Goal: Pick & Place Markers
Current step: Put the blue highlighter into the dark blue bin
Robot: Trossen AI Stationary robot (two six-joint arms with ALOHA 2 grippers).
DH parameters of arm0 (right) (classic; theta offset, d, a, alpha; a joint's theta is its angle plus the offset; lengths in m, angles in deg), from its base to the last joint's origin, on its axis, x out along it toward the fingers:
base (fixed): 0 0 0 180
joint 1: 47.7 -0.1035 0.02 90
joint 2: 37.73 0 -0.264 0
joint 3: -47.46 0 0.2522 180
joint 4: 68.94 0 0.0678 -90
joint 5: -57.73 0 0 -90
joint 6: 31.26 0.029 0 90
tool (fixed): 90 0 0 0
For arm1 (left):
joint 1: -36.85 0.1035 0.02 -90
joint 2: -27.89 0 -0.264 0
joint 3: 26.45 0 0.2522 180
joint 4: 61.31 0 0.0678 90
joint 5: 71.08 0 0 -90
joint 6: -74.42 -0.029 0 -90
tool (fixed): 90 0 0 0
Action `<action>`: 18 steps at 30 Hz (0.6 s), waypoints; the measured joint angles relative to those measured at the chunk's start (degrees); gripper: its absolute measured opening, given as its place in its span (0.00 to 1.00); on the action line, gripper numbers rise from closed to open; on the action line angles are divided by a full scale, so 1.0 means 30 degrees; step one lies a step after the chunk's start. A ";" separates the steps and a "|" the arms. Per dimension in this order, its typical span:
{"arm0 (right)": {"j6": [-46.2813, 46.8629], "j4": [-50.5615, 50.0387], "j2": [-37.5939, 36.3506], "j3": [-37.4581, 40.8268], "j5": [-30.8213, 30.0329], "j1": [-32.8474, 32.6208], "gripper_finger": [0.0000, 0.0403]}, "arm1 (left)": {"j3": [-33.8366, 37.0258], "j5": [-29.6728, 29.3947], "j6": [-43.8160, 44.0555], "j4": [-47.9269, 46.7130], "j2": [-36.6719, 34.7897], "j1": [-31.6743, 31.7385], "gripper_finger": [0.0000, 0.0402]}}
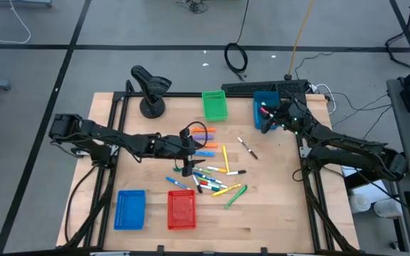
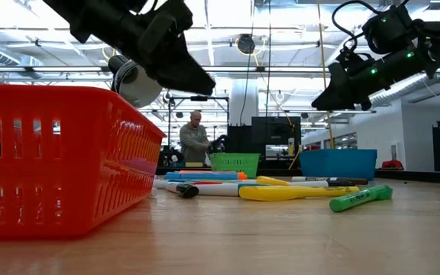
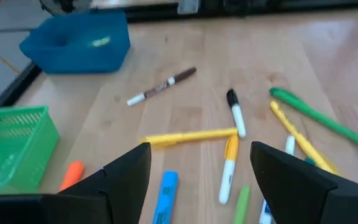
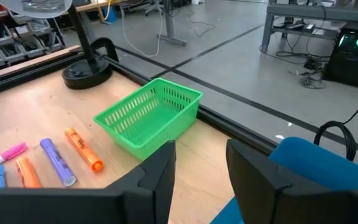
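L gripper [image 1: 188, 162] over mid-table, fingers [image 3: 126, 180] spread wide, nothing between them; hangs above the markers [image 1: 208, 174], which lie scattered on the table [image 1: 276, 206] just under and ahead of the tips. Ahead of the L fingers: yellow marker [image 3: 191, 136] lying crosswise, white one w/ black cap [image 3: 235, 112], brown-capped one [image 3: 162, 86] farther off, long green marker [image 3: 319, 116] out past one finger, blue one [image 3: 165, 194] close in between the tips. R gripper [image 1: 270, 119] raised at the blue basket [image 1: 263, 100], far edge of table; fingers [image 4: 160, 171] apart w/ a narrow gap, pinching nothing that shows. Past the R fingers: green basket [image 4: 151, 118], empty as far as seen, w/ orange [image 4: 83, 149], purple [image 4: 56, 161] & pink [image 4: 8, 154] markers beside it. Red basket [image 1: 181, 210] and a second blue basket [image 1: 129, 209] sit at near edge, behind L gripper. Person [image 2: 195, 140] stands in the room beyond.
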 joint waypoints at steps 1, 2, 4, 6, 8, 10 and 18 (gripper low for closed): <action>-0.0005 -0.0001 0.0010 0.0000 -0.0001 0.0000 0.32 | 0.0014 -0.0006 0.0022 -0.0150 0.0028 0.0023 0.70; 0.0000 0.0003 0.0023 0.0000 -0.0004 0.0000 0.32 | 0.0014 -0.0020 0.0076 -0.0090 0.0122 0.0063 0.70; -0.0004 -0.0001 0.0029 0.0000 -0.0004 0.0000 0.32 | -0.0015 -0.0028 0.0364 0.0214 0.0420 0.0072 0.70; -0.0002 0.0037 0.0047 0.0000 -0.0011 0.0000 0.32 | 0.0016 -0.0036 0.0378 -0.0009 0.0678 0.0072 0.70; -0.0001 0.0051 0.0087 0.0000 -0.0011 0.0000 0.32 | -0.0116 -0.0036 0.0385 -0.0043 0.1126 0.0076 0.70; -0.0002 0.0179 0.0156 0.0000 -0.0011 0.0000 0.32 | -0.0158 -0.0045 0.0360 -0.0762 0.1539 0.0231 0.70; 0.0291 0.0450 0.0327 0.0000 -0.0005 0.0000 0.32 | -0.4004 0.1140 -0.1461 -0.7084 0.3969 0.1591 0.70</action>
